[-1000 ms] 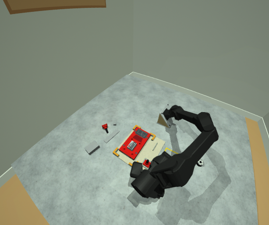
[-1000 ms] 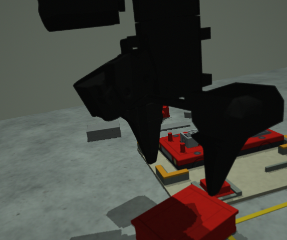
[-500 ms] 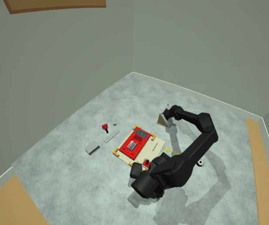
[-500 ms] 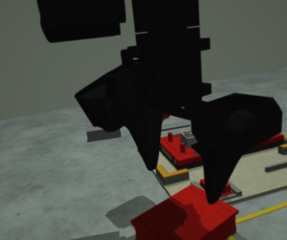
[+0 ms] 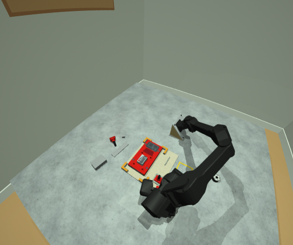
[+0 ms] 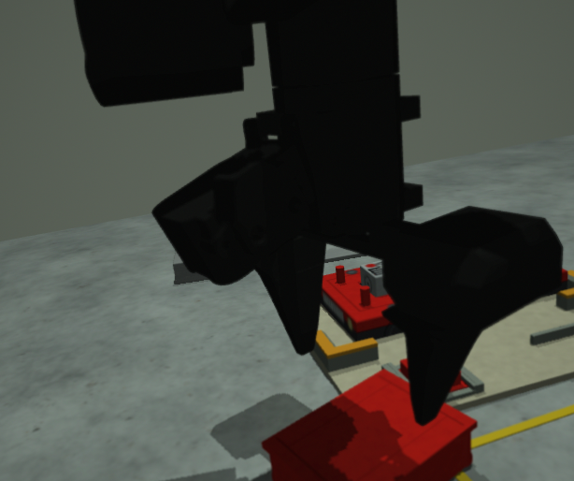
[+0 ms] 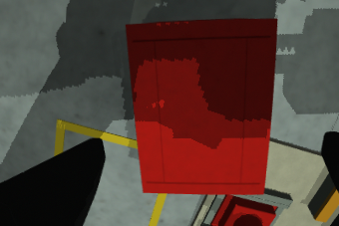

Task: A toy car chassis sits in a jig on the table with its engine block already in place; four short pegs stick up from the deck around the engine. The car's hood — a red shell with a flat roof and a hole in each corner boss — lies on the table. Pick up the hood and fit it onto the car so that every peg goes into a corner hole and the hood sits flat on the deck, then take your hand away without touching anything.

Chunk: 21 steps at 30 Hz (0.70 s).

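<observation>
The red hood [image 6: 375,447] [image 7: 201,108] lies flat on the floor by the near corner of the jig board, partly in the arm's shadow. My gripper [image 6: 364,386] [image 7: 212,146] is open and empty. It hangs just above the hood, with one finger past each side of it; in the exterior view the right fingertip overlaps the hood's far edge. The red chassis [image 5: 138,164] [image 6: 347,305] sits in the jig with the grey engine block [image 5: 142,159] [image 6: 374,276] and red pegs [image 6: 365,296] standing up. In the top view the arm [image 5: 215,155] hides the hood.
The beige jig board [image 5: 169,160] [image 6: 509,351] has orange corner stops [image 5: 147,139] [image 6: 347,347]. A red clamp with a black knob [image 7: 245,223] stands by the hood. A yellow floor outline [image 5: 185,166] [image 7: 80,130], a grey block [image 5: 99,161], a grey strip [image 5: 119,150] and a small red tool [image 5: 112,139] lie around.
</observation>
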Tool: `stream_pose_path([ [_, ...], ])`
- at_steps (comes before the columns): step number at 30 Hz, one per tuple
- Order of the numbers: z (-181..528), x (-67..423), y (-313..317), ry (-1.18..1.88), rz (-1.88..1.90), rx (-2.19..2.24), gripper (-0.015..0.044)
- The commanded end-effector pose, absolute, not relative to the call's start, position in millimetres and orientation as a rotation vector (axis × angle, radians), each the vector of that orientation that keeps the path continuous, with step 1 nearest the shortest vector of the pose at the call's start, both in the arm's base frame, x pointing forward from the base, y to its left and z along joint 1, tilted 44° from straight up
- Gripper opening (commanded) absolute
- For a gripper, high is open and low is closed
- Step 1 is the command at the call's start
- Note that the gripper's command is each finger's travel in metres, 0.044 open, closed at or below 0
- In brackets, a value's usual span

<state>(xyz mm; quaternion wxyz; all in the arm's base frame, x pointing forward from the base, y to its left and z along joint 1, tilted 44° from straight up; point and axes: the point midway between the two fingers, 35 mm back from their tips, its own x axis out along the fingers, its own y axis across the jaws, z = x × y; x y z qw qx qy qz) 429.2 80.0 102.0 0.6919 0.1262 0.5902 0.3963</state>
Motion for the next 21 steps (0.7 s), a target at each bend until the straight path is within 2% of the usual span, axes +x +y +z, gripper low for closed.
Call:
stream_pose_path([
  [1, 98.9, 427.5, 84.0, 1.327, 0.886, 0.287, 0.044],
  [21, 90.9, 426.8, 91.9, 1.326, 0.887, 0.287, 0.044],
])
